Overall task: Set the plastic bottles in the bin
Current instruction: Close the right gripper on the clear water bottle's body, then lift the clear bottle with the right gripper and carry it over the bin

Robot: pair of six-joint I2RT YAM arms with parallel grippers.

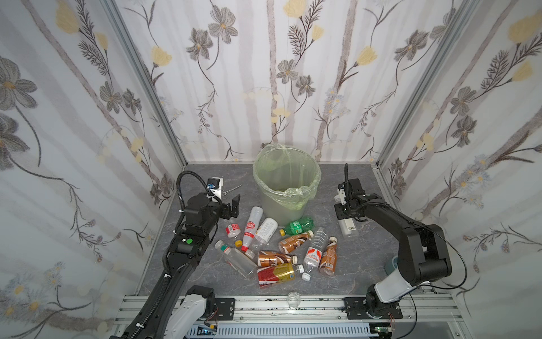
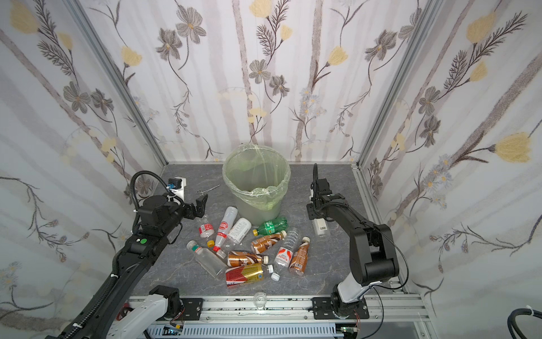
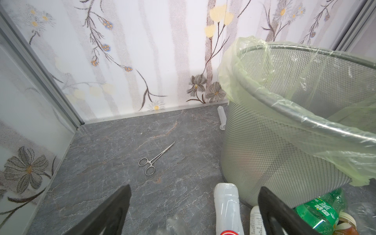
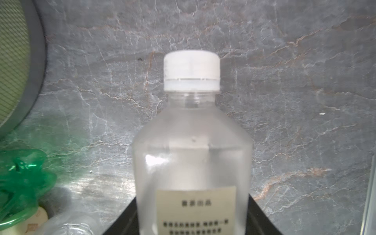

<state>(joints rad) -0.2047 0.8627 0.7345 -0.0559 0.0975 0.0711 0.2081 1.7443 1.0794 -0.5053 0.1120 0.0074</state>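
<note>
One white bottle cap (image 4: 192,71) (right wrist only)

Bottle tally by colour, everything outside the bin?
clear bottles: 6
brown bottles: 3
green bottle: 1
red-gold bottle: 1
Total: 11, ten lying on the table outside the bin and one clear bottle held in the right gripper.
</note>
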